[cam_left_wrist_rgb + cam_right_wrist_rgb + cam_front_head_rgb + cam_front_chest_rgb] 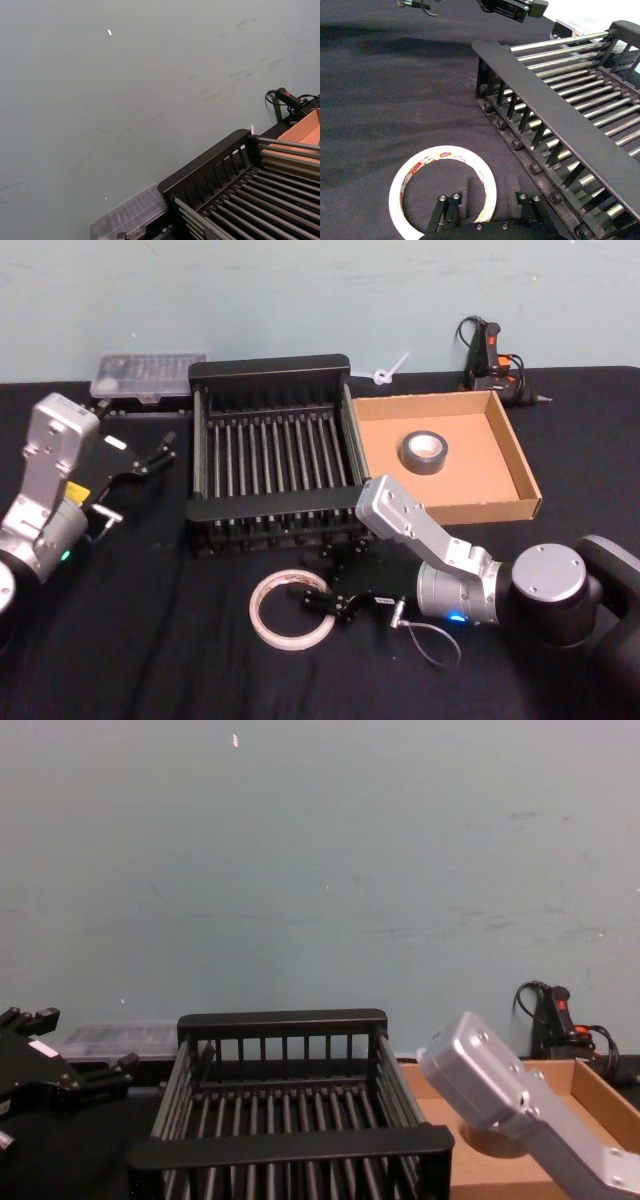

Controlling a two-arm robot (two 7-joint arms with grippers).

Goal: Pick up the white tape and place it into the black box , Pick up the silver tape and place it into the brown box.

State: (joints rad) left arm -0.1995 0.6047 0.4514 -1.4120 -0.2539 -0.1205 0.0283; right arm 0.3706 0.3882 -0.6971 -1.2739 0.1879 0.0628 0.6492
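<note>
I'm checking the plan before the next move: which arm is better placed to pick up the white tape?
The right. The right gripper is low at the white tape, open fingers straddling its near rim. The left gripper is raised, left of the black box, far from it. The silver tape already lies in the brown box.

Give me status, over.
Right gripper open, straddling white tape's rim on table. Left gripper open, parked left of black box. Silver tape in brown box.
</note>
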